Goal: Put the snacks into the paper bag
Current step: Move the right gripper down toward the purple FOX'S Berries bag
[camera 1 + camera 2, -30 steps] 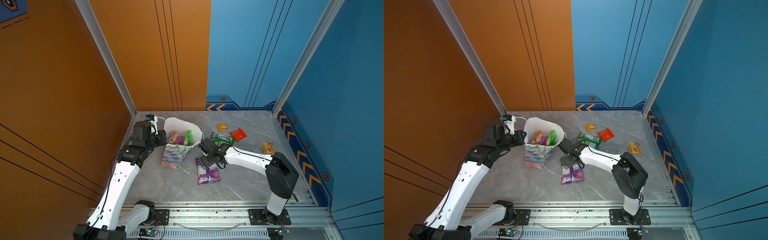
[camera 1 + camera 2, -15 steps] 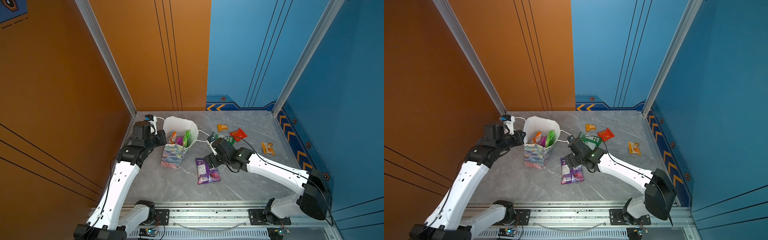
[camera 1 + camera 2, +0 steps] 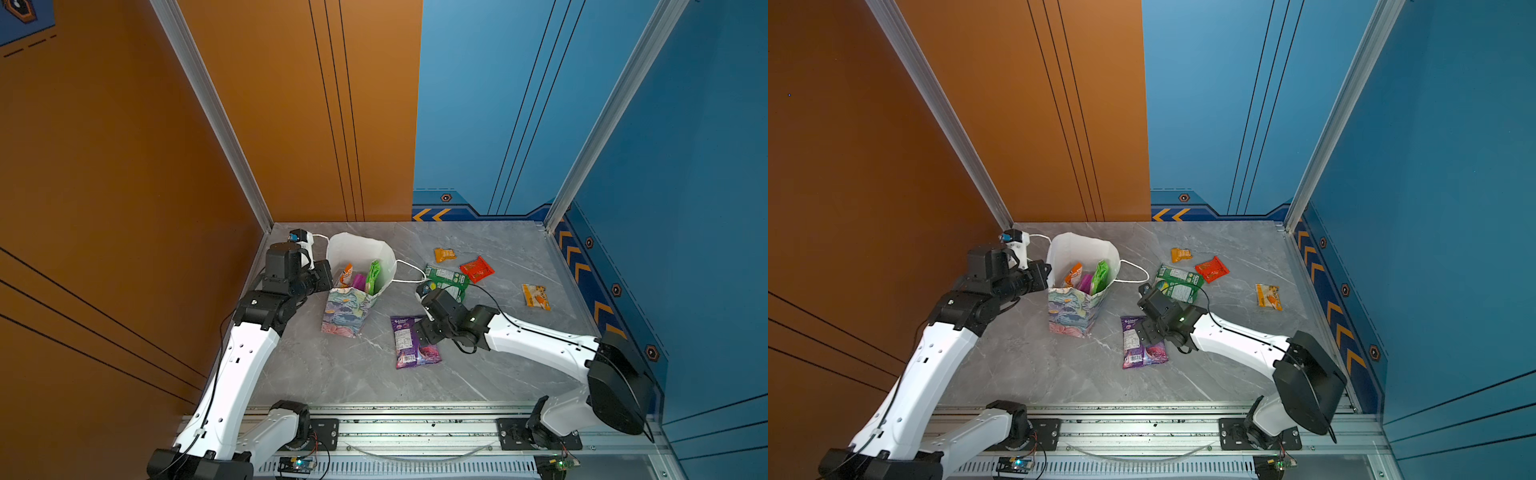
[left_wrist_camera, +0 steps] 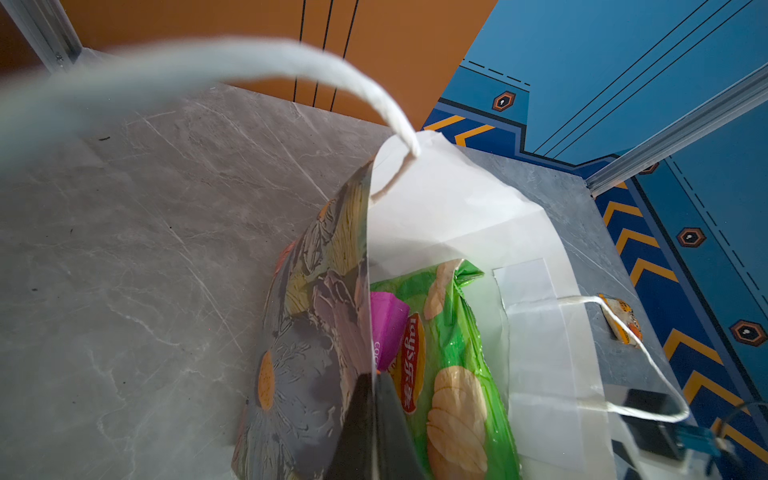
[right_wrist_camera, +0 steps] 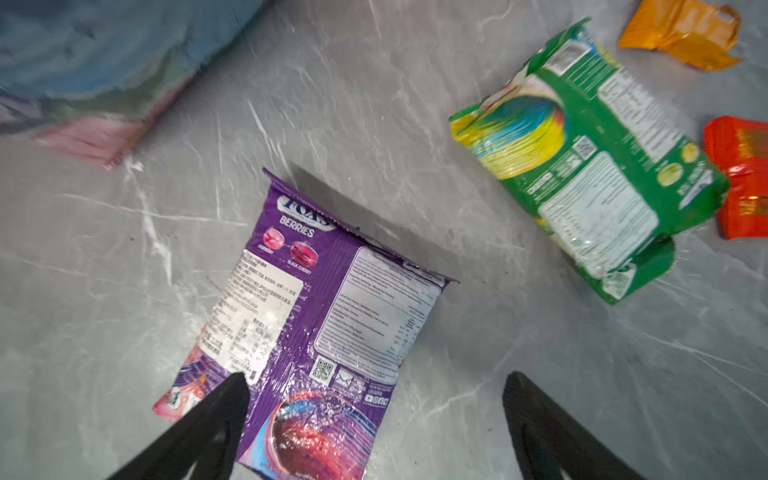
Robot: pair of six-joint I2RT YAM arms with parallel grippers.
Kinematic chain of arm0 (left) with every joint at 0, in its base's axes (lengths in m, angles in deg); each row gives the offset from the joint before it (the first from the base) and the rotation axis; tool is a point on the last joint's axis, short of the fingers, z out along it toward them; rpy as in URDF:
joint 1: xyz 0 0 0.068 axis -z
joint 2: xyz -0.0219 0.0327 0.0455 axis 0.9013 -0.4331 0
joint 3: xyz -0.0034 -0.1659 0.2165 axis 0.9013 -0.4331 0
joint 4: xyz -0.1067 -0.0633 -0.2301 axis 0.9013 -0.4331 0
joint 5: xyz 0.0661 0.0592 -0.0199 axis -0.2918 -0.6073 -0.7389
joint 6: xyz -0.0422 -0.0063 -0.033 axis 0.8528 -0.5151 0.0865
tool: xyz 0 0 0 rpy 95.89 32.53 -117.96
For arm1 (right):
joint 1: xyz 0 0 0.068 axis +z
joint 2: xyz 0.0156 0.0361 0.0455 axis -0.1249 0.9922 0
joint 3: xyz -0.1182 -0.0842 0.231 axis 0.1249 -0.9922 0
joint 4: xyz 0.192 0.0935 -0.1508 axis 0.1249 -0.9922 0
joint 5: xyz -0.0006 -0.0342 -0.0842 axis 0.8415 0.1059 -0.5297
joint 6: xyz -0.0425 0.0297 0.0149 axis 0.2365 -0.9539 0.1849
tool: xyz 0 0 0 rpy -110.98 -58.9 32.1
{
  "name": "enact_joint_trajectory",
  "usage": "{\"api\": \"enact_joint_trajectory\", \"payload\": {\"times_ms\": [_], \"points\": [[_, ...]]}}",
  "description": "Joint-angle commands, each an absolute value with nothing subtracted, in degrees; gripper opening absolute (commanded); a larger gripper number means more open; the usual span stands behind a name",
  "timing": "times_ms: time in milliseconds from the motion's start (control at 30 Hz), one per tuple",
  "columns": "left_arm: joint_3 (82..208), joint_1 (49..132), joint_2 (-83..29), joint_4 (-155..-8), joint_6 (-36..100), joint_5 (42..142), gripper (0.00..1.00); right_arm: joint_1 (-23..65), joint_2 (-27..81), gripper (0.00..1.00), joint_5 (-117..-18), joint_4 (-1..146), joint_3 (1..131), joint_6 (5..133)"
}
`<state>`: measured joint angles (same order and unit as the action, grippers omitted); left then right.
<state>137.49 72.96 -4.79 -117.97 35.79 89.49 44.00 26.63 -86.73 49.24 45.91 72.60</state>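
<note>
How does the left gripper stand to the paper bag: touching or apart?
Touching. The left wrist view shows the left gripper shut on the wall of the paper bag.

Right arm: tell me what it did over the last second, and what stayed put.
The right gripper drew back from the paper bag toward the near edge and now hangs over the purple packet, fingers open, holding nothing. Its elbow swung out rightward. Unchanged: the left gripper is shut on the bag's rim, and the purple packet has not shifted.
</note>
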Motion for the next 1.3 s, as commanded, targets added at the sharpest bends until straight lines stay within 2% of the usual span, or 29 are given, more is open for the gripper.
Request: {"api": "enact_joint_trajectory", "payload": {"times_ms": [0, 300, 633, 800, 967, 1267], "points": [[137.2, 72.6, -4.0, -116.1, 35.8, 89.1, 0.00, 45.4, 30.4, 0.97, -89.1, 49.8, 50.9, 74.6], [137.1, 72.5, -3.8, -116.1, 35.8, 89.0, 0.00, 45.6, 42.9, 0.98, -92.3, 47.1, 60.0, 75.0], [137.1, 72.5, -4.0, -116.1, 35.8, 89.1, 0.00, 41.2, 46.0, 0.96, -93.4, 43.7, 59.7, 69.2], [137.1, 72.4, -4.0, -116.1, 35.8, 89.1, 0.00, 38.1, 43.5, 0.95, -94.3, 41.1, 55.9, 64.8], [137.1, 72.4, -4.1, -116.1, 35.8, 89.1, 0.00, 36.3, 37.3, 0.95, -90.5, 40.1, 50.2, 61.7], [137.1, 72.3, -4.2, -116.1, 35.9, 89.5, 0.00, 31.0, 26.9, 0.95, -73.5, 46.0, 43.1, 52.3]]}}
